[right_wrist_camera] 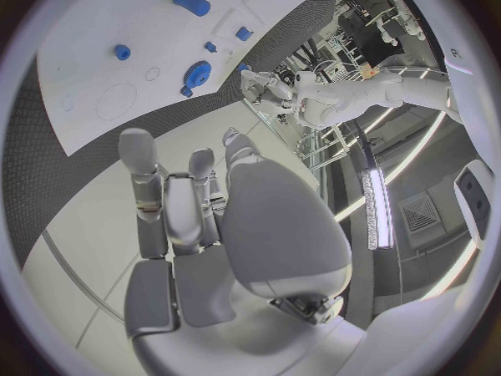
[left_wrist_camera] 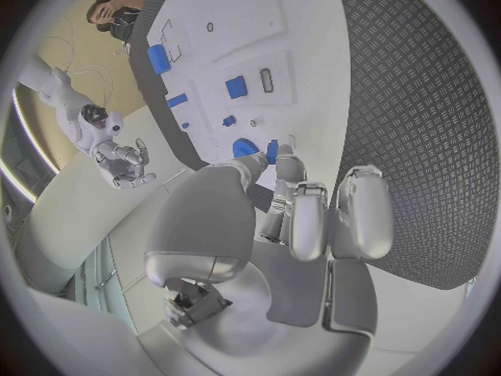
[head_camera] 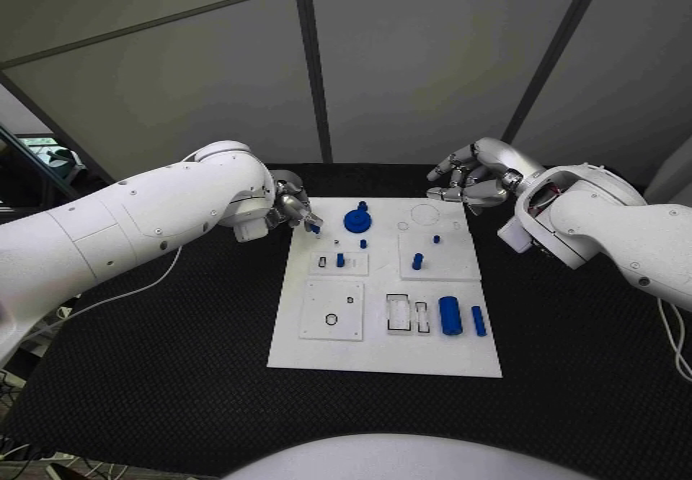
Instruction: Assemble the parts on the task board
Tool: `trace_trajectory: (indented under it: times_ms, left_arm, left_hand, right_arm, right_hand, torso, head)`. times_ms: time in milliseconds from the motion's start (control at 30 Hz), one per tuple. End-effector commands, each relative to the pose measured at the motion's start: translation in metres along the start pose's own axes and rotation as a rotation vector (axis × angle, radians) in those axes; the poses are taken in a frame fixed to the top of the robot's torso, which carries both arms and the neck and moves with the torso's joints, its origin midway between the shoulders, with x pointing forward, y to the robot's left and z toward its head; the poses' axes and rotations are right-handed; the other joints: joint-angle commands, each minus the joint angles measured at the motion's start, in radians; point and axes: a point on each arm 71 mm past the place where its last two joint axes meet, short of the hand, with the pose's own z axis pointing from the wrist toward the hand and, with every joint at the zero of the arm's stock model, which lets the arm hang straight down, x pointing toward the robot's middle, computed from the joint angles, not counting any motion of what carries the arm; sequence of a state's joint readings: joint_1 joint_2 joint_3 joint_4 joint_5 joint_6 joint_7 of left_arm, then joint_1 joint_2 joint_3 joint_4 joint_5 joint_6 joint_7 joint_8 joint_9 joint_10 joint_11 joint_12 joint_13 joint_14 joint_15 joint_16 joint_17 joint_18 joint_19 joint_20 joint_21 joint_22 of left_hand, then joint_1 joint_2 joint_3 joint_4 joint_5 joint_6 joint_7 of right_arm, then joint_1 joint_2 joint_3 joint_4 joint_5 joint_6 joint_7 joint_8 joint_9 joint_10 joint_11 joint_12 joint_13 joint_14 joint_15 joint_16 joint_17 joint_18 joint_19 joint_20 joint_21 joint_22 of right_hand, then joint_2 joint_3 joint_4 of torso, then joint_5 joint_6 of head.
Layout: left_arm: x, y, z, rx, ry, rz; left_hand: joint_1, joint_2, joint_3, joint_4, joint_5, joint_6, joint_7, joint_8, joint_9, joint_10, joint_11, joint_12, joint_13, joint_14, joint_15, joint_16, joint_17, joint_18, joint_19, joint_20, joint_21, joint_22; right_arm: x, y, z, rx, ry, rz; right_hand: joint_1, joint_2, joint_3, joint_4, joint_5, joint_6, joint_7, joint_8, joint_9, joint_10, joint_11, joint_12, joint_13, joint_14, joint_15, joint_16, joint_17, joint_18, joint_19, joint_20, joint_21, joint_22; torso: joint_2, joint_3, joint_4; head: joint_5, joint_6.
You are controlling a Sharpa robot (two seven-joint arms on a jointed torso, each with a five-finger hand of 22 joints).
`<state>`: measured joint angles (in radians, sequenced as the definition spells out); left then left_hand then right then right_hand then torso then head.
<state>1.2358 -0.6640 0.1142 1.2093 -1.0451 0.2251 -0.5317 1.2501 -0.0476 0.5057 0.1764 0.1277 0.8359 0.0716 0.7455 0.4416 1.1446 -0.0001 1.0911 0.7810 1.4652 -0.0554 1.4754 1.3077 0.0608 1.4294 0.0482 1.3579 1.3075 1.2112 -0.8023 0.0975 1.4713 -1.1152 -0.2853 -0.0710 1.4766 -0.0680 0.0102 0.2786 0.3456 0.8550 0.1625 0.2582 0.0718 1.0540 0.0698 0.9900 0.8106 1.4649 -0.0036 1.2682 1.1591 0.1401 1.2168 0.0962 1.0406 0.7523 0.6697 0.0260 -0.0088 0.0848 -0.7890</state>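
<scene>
The white task board [head_camera: 433, 350] lies mid-table with several blue parts on it. A round gear-like part [head_camera: 358, 220] sits near its far edge, a thick cylinder [head_camera: 450, 315] and a slim bar [head_camera: 477, 320] near its right edge, and short pegs [head_camera: 417, 261] between. My left hand [head_camera: 296, 210] reaches over the board's far left corner and pinches a small blue part [left_wrist_camera: 271, 150] at its fingertips, just beside the gear [left_wrist_camera: 245, 148]. My right hand [head_camera: 469, 180] hovers above the far right corner, fingers apart and holding nothing. Its palm [right_wrist_camera: 209, 217] faces the board [right_wrist_camera: 83, 75].
Rectangular slots [head_camera: 397, 312] and a round hole [head_camera: 332, 319] mark the board's near half, and a ring outline [head_camera: 423, 213] its far right. Black textured matting [head_camera: 159, 380] covers the table around the board.
</scene>
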Motion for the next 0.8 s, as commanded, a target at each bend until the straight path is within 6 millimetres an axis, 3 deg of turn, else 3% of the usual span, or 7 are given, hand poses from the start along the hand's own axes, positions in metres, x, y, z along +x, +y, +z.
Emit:
trace_trajectory:
  times_ms: [33, 200, 467, 800]
  left_arm:
    - [0.002, -0.004, -0.008, 0.039, -0.025, -0.075]
    - [0.012, -0.004, -0.015, 0.049, -0.021, -0.072]
    - [0.029, -0.002, -0.021, 0.045, -0.009, -0.044]
    - [0.041, 0.002, -0.019, 0.031, -0.005, 0.008]
  left_hand:
    - [-0.015, -0.005, 0.120, -0.108, 0.004, -0.001, -0.006, 0.006, 0.003, 0.015, -0.007, 0.005, 0.003, 0.072, -0.010, 0.005, 0.151, -0.001, 0.011, -0.001, 0.005, 0.067]
    - [-0.021, -0.009, 0.132, -0.114, 0.005, 0.000, -0.007, 0.008, 0.004, 0.019, -0.008, 0.007, 0.006, 0.073, -0.011, 0.006, 0.152, -0.001, 0.012, -0.002, 0.007, 0.069]
    - [-0.027, -0.016, 0.147, -0.121, 0.006, 0.001, -0.008, 0.012, 0.005, 0.023, -0.009, 0.008, 0.008, 0.073, -0.012, 0.006, 0.153, -0.002, 0.014, -0.003, 0.008, 0.071]
    - [-0.033, -0.020, 0.158, -0.125, 0.007, 0.003, -0.009, 0.014, 0.005, 0.029, -0.009, 0.010, 0.012, 0.074, -0.012, 0.007, 0.153, -0.002, 0.015, -0.004, 0.009, 0.073]
  right_arm:
    - [-0.001, 0.001, 0.000, -0.007, 0.001, -0.003]
    - [-0.001, 0.000, 0.001, -0.005, 0.000, -0.004]
    - [-0.001, 0.000, 0.001, -0.004, 0.001, -0.004]
    - [-0.001, 0.000, 0.001, -0.006, 0.002, -0.007]
  right_hand:
    - [0.005, 0.005, 0.002, 0.002, 0.003, -0.004, -0.003, 0.003, -0.001, -0.002, 0.001, 0.004, -0.001, 0.005, -0.006, -0.006, 0.001, 0.008, 0.009, -0.001, -0.005, -0.001]
    - [0.005, 0.005, 0.002, 0.002, 0.003, -0.004, -0.003, 0.003, -0.001, -0.002, 0.001, 0.004, -0.001, 0.005, -0.006, -0.006, 0.001, 0.008, 0.009, -0.001, -0.005, -0.001]
    - [0.005, 0.005, 0.002, 0.002, 0.004, -0.004, -0.003, 0.003, -0.001, -0.002, 0.001, 0.004, -0.002, 0.005, -0.006, -0.006, 0.001, 0.008, 0.009, -0.001, -0.006, -0.001]
    - [0.005, 0.005, 0.001, 0.002, 0.006, -0.004, -0.003, 0.004, -0.001, -0.003, 0.001, 0.004, -0.002, 0.005, -0.006, -0.006, 0.000, 0.008, 0.010, -0.001, -0.006, -0.001]
  torso:
    - [-0.001, 0.0006, 0.0009]
    - [-0.002, 0.0013, 0.0039]
    - [0.000, 0.0016, 0.0000]
    - [0.000, 0.0009, 0.0006]
  head:
    - [0.005, 0.000]
    - [0.006, -0.003]
    - [0.010, -0.006]
    - [0.010, -0.009]
